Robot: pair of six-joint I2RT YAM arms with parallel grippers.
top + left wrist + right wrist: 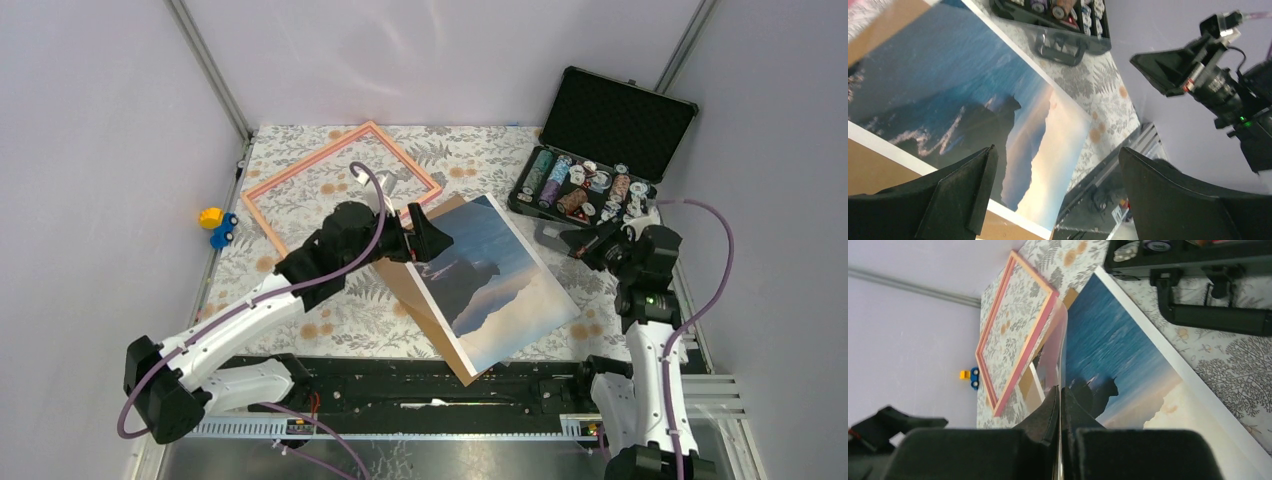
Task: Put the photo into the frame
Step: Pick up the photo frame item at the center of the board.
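The photo, a dark mountain against blue sky and pale cloud, lies diagonally at the centre of the overhead view on a brown board, whose lower corner reaches past the near edge of the table. The salmon-pink frame lies flat at the upper left, beside the board, with the floral cloth showing through it. The left tool hangs over the photo's upper-left end, fingers spread wide and holding nothing. The right tool, at the photo's right side, has its fingers pressed together; a clear glossy sheet stands edge-on just past the tips, and I cannot tell whether it is pinched. At the upper right an open black case holds chips, their markings too small to read.
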